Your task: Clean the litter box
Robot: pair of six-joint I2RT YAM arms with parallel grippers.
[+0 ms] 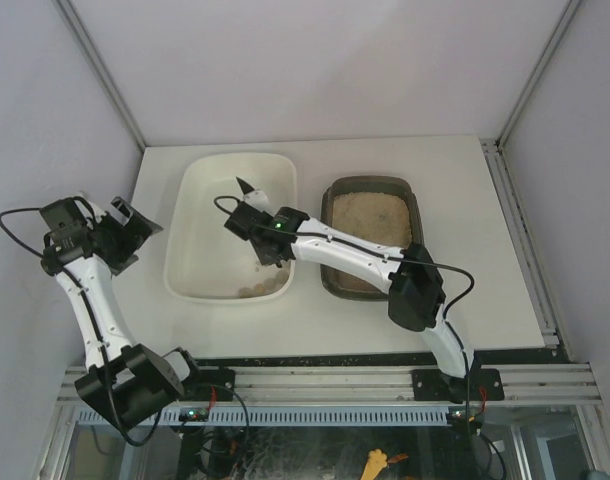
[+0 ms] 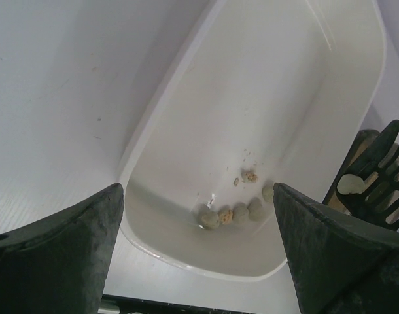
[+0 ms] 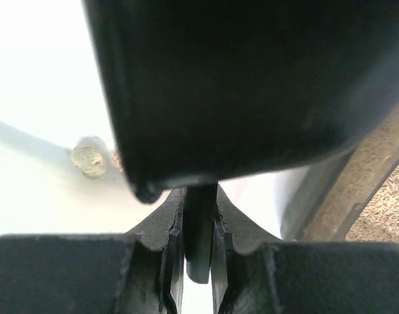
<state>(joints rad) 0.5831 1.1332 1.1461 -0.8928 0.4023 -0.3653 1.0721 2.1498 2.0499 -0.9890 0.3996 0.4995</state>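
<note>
Left hand (image 2: 198, 226): fingers apart, beside the cream-white plastic tub (image 2: 154, 124).
Right hand (image 3: 199, 229): clamped on black slotted plastic scoop (image 3: 252, 78), above tub.

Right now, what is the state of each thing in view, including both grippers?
Dark grey-brown plastic litter box: upright, holds beige litter.
Cream-white plastic tub: upright, pale clumps at one end.
Black slotted plastic scoop: held above the tub.
Left gripper: open, empty.
Right gripper: shut on the scoop.

The litter box (image 1: 371, 184), a dark grey-brown rectangular tray with rounded corners, lies flat on the tabletop (image 1: 485, 250), right of centre, holding beige sandy litter
</note>
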